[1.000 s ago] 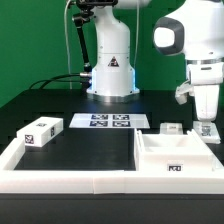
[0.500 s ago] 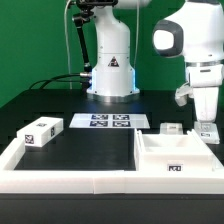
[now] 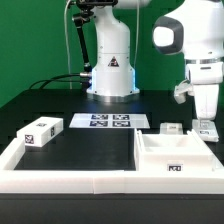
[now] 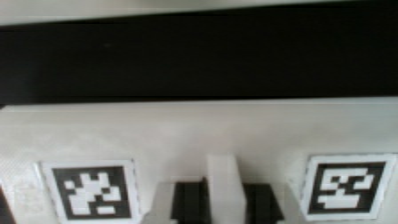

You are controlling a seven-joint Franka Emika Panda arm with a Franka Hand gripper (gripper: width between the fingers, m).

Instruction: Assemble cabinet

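My gripper (image 3: 205,124) hangs at the exterior view's right, low over the table behind the large hollow white cabinet box (image 3: 176,156). In the wrist view the gripper (image 4: 222,203) has its dark fingers (image 4: 185,204) pressed on either side of a thin white ridge of a white cabinet part (image 4: 214,130). That part carries a square tag on each side of the ridge. A small tagged white block (image 3: 172,128) lies just beside the gripper. Another tagged white block (image 3: 40,131) lies at the exterior view's left.
The marker board (image 3: 108,121) lies flat in front of the robot base (image 3: 110,70). A low white rim (image 3: 70,178) edges the black table at the front and left. A black cable runs behind at the left.
The gripper and hand have stayed in place; the blocks and the box have not moved.
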